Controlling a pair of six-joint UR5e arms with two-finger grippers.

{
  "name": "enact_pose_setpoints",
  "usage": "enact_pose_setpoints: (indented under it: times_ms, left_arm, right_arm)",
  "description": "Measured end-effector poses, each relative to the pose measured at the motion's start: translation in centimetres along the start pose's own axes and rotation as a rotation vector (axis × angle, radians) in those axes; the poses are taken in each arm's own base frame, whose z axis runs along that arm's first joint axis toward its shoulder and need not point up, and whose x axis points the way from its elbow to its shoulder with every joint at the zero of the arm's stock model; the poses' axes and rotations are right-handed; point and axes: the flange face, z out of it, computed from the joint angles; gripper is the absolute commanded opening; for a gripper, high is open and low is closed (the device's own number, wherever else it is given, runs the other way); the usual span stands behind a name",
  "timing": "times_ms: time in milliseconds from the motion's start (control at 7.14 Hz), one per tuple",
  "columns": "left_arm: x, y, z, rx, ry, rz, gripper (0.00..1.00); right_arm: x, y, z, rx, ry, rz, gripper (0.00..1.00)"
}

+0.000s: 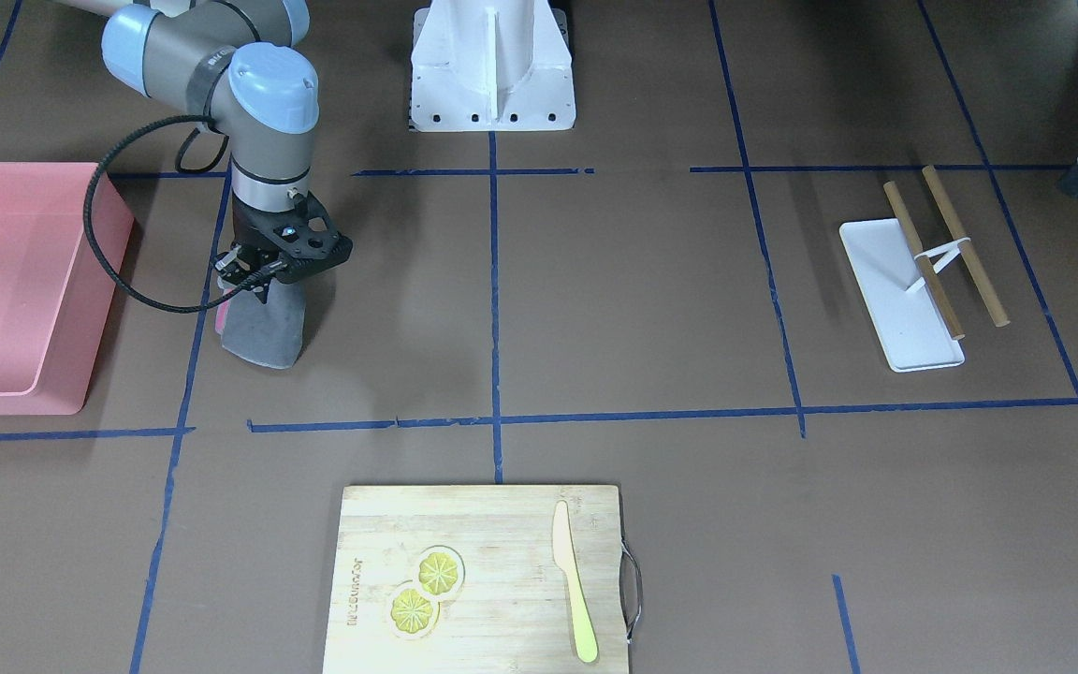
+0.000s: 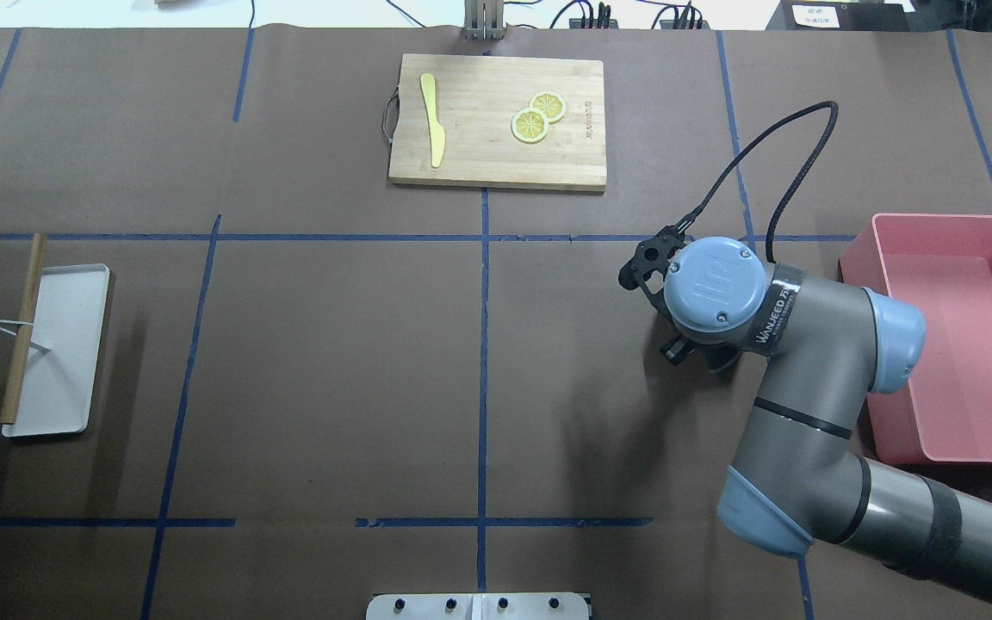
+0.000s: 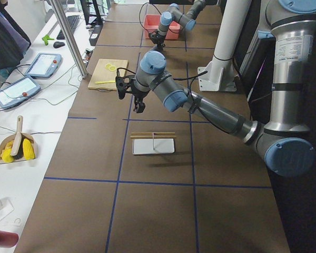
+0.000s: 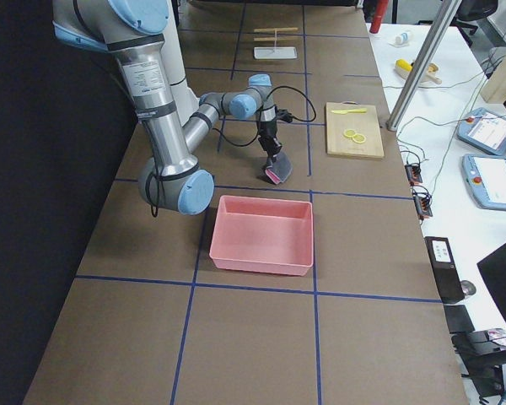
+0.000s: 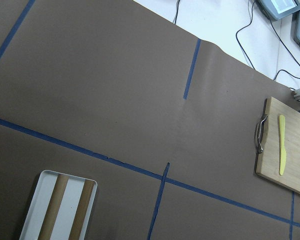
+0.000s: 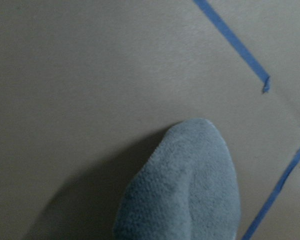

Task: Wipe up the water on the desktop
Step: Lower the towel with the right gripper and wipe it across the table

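The large flat matte dark-brown bench [image 1: 633, 309], crossed by a grid of thin blue tape lines, fills the front-facing view and carries everything else. The grey right arm with pale-blue joint caps [image 1: 258, 122] comes down in the upper left of that view. The left arm [image 3: 210, 108] stretches large across the middle of the left side view, above the bench.

A pink rectangular plastic bin [image 1: 62, 309] sits at the left edge of the front-facing view, near the right arm. A pale bamboo cutting board [image 1: 492, 524] lies at the bottom centre. A small white rectangular tray [image 1: 885, 271] lies at the right, well apart from both.

A grey fleecy cloth with a pink edge [image 1: 266, 328] hangs from the right claw [image 1: 258, 288], which is closed on the cloth's top. The cloth's lower end is at the bench surface just beside a blue tape line; whether it touches I cannot tell.

Two brown wooden sticks [image 1: 965, 247], held up by a white post, are above the tray. A yellow plastic knife [image 1: 573, 585] and two yellow lemon slices [image 1: 438, 571] lie on the board, apart from each other.

The left claw [image 3: 138, 105] hangs above the bench; its jaws are apart.
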Motion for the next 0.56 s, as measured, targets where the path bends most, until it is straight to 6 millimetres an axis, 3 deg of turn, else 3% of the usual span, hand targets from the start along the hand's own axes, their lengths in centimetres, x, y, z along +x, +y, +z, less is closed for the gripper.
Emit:
enact_pose_setpoints:
  times_ms: [560]
  left_arm:
    - [-0.2, -0.1, 0.0, -0.001, -0.007, 0.0, 1.0]
  right_arm:
    - [-5.2, 0.3, -1.0, -0.042, -0.147, -0.05, 0.0]
